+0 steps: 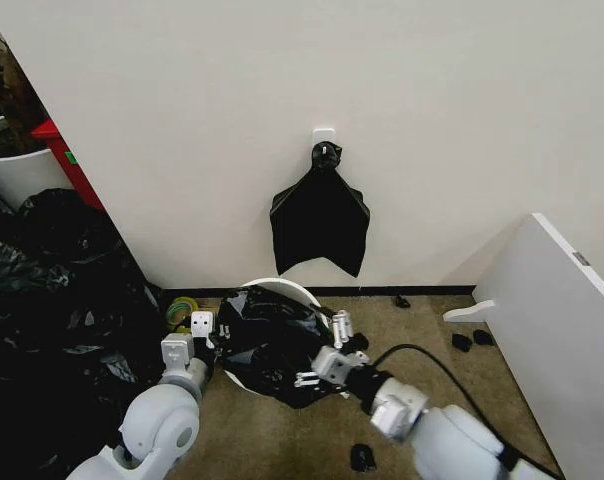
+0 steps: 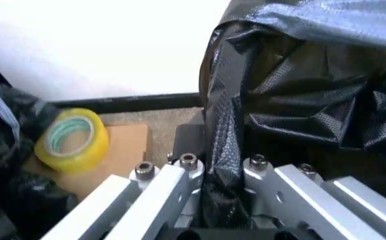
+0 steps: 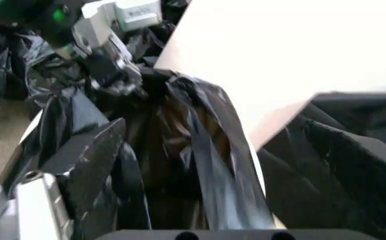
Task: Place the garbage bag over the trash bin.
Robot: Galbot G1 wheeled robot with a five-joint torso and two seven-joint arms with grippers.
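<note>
Bin [image 1: 282, 286] stands on the floor against the wall, its mouth draped by the bag [image 1: 272, 340]. Left pincer [image 1: 203, 329] is clamped on the bag's left edge; right pincer [image 1: 327, 352] is closing on its right edge.

The thin black plastic garbage bag [image 1: 272, 340] looks glossy and wrinkled, with a fine embossed grain in the left wrist view [image 2: 300, 100]. The round white plastic trash bin [image 1: 282, 285] has a smooth rim. The left gripper's [image 2: 223, 172] fingers [image 2: 162, 195] are matt pale metal. The yellow tape roll [image 2: 72, 140] is shiny.
</note>
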